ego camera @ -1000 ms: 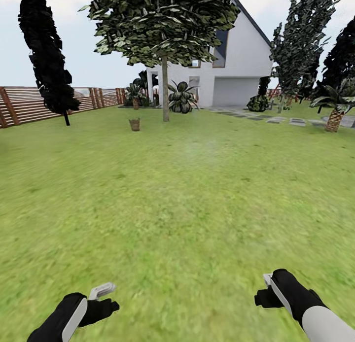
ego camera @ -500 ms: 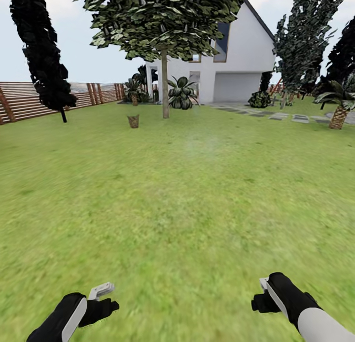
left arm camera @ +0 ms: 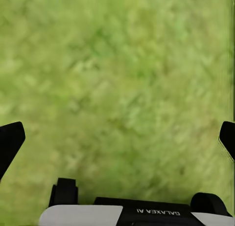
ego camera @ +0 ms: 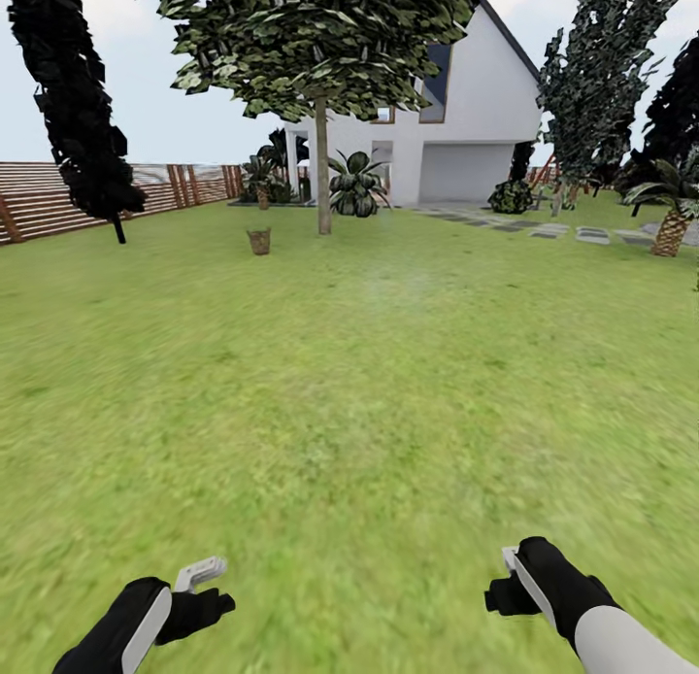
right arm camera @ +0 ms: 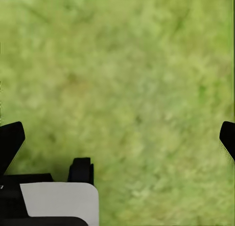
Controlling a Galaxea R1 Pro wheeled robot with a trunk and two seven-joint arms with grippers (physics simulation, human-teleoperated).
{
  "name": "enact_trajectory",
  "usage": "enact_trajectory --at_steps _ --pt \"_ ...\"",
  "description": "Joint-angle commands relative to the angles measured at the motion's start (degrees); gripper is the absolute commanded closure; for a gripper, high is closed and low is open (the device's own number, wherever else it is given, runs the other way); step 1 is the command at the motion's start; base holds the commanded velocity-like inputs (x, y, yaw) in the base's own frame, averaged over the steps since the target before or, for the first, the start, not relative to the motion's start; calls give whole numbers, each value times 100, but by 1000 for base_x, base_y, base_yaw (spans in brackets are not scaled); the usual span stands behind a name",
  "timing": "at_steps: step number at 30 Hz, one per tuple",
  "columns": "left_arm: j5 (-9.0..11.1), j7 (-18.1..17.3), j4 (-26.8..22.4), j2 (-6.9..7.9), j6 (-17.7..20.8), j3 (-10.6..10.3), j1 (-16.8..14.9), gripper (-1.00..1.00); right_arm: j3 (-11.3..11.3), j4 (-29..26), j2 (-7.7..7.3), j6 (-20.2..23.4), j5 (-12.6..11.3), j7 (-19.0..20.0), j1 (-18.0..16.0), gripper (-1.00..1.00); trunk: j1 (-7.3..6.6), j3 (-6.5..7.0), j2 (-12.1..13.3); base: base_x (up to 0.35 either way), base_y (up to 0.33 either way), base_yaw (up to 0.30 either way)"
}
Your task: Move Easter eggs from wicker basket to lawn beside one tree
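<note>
Looking from the head view, the wicker basket point(ego camera: 259, 241) stands small and far off on the lawn point(ego camera: 369, 392), just beside the tree point(ego camera: 321, 165) with the pale trunk, on the side toward the brown slat fence point(ego camera: 58, 200). Its contents are too small to make out. Behind the tree rise the white house point(ego camera: 456, 120) and a spiky shrub point(ego camera: 356, 184); grey stepping stones point(ego camera: 553, 229) run past the tree on the side away from the fence. The left gripper point(ego camera: 202, 587) and the right gripper point(ego camera: 507, 582) hang low over the grass, well apart from the basket and from each other, with the whole stretch of lawn between them and it.

From the left wrist view, one black fingertip point(left arm camera: 10, 144) sits at each side edge with blurred grass between, so the jaws are spread wide and hold nothing.

From the right wrist view, the black fingertips point(right arm camera: 11, 140) likewise stand far apart over bare grass, gripping nothing.
</note>
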Motion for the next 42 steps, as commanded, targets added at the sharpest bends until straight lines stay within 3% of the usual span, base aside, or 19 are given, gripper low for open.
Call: enact_trajectory --at_steps 1,21,36,42 --pt "-12 -24 -3 -5 29 11 -2 -100 40 -8 -7 27 -1 22 -3 -100 3 3 -3 340 0 -60" --pt "-3 -24 4 -13 20 18 -2 -100 53 115 134 14 13 12 -1 -100 3 177 -3 339 0 -88" --pt "-3 -24 11 -4 11 90 -2 -100 58 194 157 -64 23 13 -3 -100 3 291 -3 339 0 -104" --pt "-1 -24 12 -11 11 216 -2 -100 65 194 326 -81 61 12 -2 -100 3 293 -3 339 0 11"
